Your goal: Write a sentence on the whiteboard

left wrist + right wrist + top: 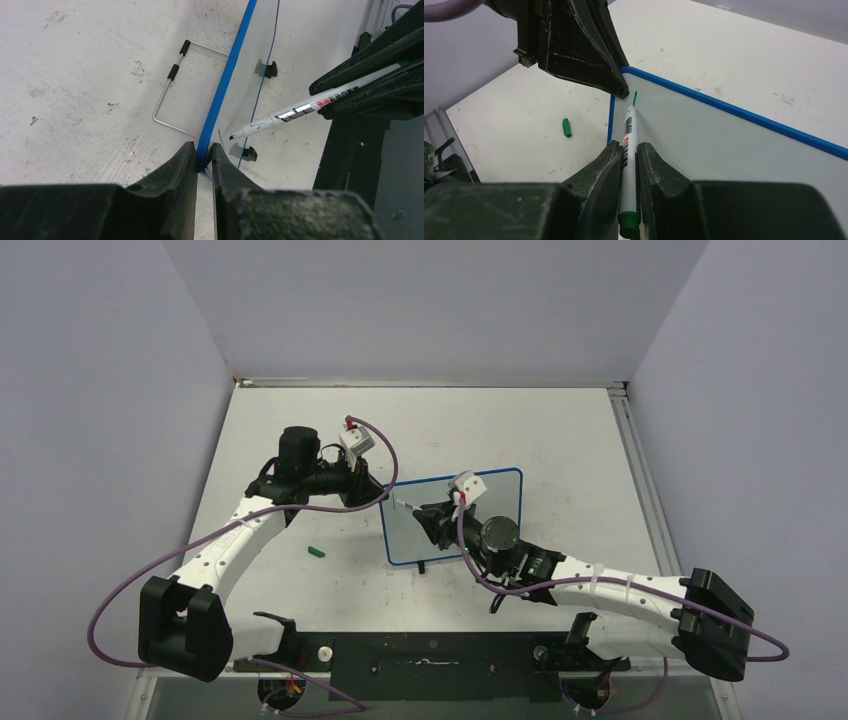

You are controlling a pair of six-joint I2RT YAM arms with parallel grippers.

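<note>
A small rectangular glossy whiteboard with a thin blue rounded-corner frame [452,522] stands upright near the middle of a pale, scuffed desk [560,440]. It rests on two small black feet [248,153].

The left pincer [202,150] is closed narrowly on the board's blue frame at its left edge, one black finger on each face. The right pincer [626,147] is clamped on a slim white marker pen with a green tip and a red-and-black label [630,120]. The pen points away from the wrist towards the board's upper left corner, close to the left pincer's fingers.

In the left wrist view the green tip sits at the board's writing face, though whether it touches cannot be told. Just beside the tip, one short thin green stroke [220,134] marks the white surface.

A small green pen cap [316,552] lies on the desk to the left of the board, well apart from it. Behind the board, a bent grey wire loop with black sleeves [172,72] lies flat on the desk, one end meeting the blue frame.
</note>
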